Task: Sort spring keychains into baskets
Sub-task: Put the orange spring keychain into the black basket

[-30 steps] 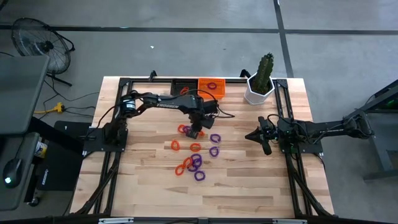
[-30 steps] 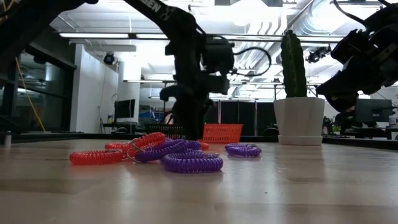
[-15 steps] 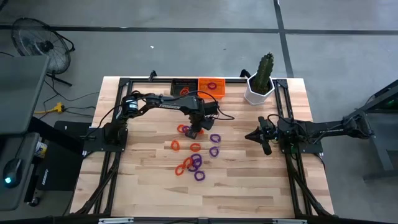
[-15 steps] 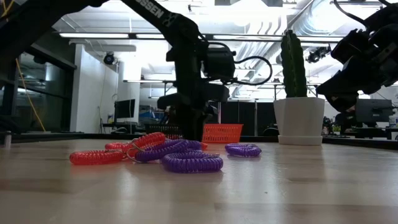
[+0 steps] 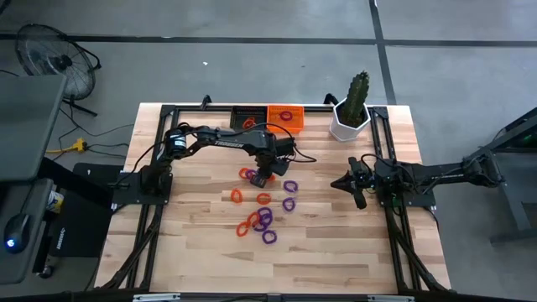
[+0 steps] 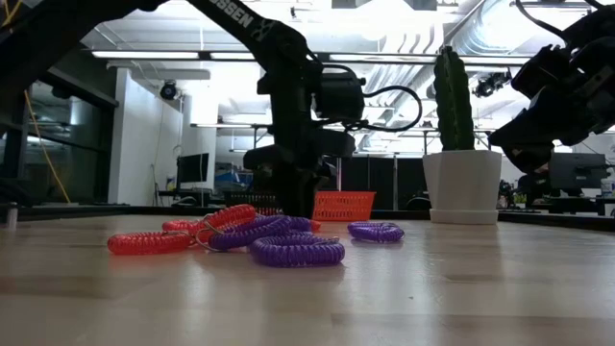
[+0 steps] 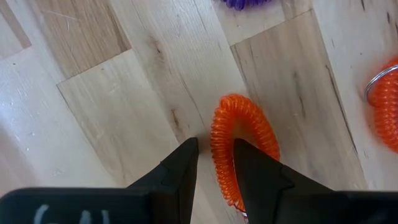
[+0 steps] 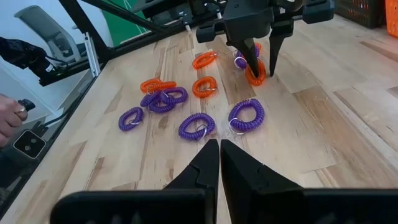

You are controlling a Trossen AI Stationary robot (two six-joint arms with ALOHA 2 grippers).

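My left gripper point(image 5: 262, 178) points down over an orange spring keychain point(image 7: 247, 111) that lies flat on the table at mid-table. It is open. One finger point(image 7: 250, 167) stands inside the ring and the other point(image 7: 181, 167) outside it, with the ring's side point(image 7: 221, 146) between them. Several more orange and purple keychains point(image 5: 260, 220) lie loose nearer the front. The black basket point(image 5: 243, 112) and the orange basket point(image 5: 285, 124) stand side by side at the far edge, a keychain showing in each. My right gripper point(image 5: 336, 183) waits shut at the right, above the table. My left gripper comes from above with its fingers astride one side of the orange ring point(image 7: 221, 146), across the coil. I cannot tell whether either finger touches the coil. The keychain lies flat on the wood.
A white pot with a cactus point(image 5: 351, 126) stands at the far right corner, beside the orange basket. Two purple keychains point(image 5: 289, 195) lie between the two grippers. Bare wood stretches along the front edge. A person's hand point(image 8: 9, 115) shows beyond the table.
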